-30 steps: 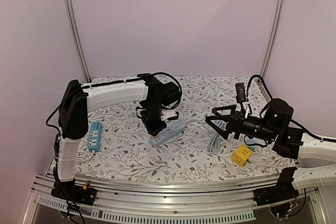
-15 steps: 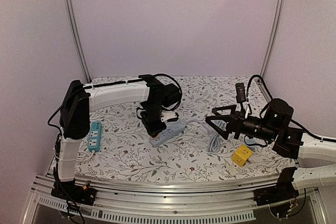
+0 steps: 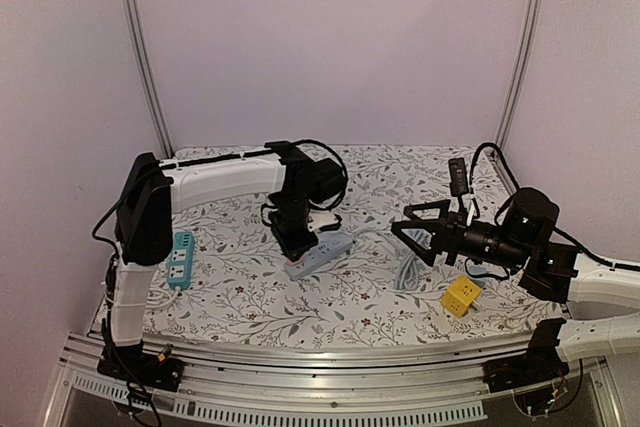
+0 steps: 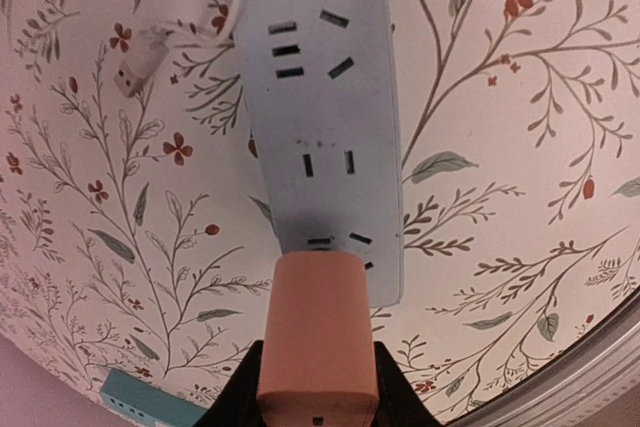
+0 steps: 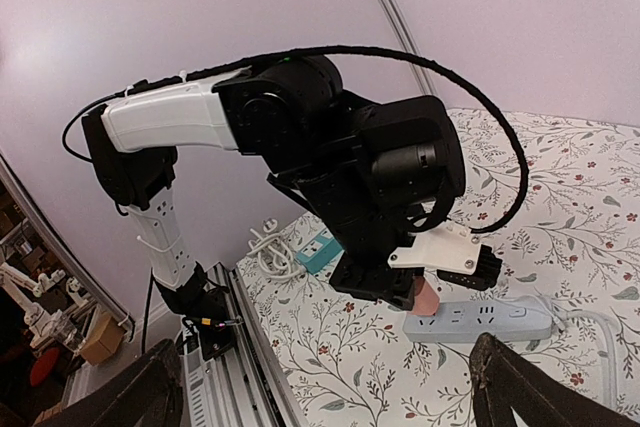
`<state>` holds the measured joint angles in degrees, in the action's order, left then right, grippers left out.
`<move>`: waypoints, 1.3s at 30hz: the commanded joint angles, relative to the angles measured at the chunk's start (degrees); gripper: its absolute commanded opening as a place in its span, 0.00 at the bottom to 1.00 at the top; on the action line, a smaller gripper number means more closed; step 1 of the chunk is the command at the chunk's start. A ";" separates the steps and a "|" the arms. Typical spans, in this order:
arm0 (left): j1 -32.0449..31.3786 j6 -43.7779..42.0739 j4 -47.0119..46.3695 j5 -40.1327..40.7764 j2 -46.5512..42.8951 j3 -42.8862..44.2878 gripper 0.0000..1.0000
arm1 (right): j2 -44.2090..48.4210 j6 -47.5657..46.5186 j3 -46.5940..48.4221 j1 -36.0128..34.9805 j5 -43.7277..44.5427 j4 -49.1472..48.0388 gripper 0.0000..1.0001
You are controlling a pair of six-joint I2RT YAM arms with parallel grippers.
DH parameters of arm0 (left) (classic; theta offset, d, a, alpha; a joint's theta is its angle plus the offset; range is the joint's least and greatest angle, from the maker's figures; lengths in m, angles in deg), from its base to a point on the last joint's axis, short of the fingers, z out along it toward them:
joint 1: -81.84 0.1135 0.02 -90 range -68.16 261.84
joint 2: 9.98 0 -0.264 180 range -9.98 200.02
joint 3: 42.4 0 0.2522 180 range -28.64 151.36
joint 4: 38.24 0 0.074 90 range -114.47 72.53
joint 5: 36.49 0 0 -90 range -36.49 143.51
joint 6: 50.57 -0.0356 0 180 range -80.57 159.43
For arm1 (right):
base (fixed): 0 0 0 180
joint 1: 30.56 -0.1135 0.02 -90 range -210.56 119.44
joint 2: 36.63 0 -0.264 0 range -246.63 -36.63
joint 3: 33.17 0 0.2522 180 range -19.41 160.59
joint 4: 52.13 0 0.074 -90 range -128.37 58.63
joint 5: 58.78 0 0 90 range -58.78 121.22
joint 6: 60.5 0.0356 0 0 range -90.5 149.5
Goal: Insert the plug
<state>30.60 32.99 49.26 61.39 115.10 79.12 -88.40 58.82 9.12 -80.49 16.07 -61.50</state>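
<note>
A salmon-pink plug point(image 4: 318, 337) sits between the jaws of my left gripper point(image 4: 315, 392), which is shut on it. The plug's front end is over the last socket of a pale blue-grey power strip point(image 4: 325, 127) lying flat on the floral cloth. Its prongs are hidden, so I cannot tell whether they are in the slots. From above, the left gripper point(image 3: 295, 240) points down at the strip's point(image 3: 325, 253) left end. My right gripper point(image 3: 408, 232) hovers open to the right of the strip, holding nothing. Its view shows the plug point(image 5: 427, 297) at the strip point(image 5: 490, 321).
A teal power strip point(image 3: 180, 259) with a coiled white cable lies at the left edge. A yellow cube adapter point(image 3: 460, 296) and a grey cable point(image 3: 410, 269) lie near the right arm. A black camera point(image 3: 456, 175) stands on the right gripper. A white USB connector point(image 4: 133, 72) lies beside the strip.
</note>
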 commanded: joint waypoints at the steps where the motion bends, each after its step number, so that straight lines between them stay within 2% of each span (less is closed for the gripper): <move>1: 0.18 -0.26 1.06 -1.13 1.31 0.85 0.00 | 0.70 0.29 -0.50 -0.14 -0.39 0.90 0.99; 39: 0.70 -0.97 2.88 -2.31 4.74 1.76 0.00 | 0.62 0.22 -0.41 -0.11 -0.55 0.95 0.99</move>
<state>30.60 32.97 50.48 60.52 116.72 80.94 -88.40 58.97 9.12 -80.49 15.85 -61.50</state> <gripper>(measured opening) 0.294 0.989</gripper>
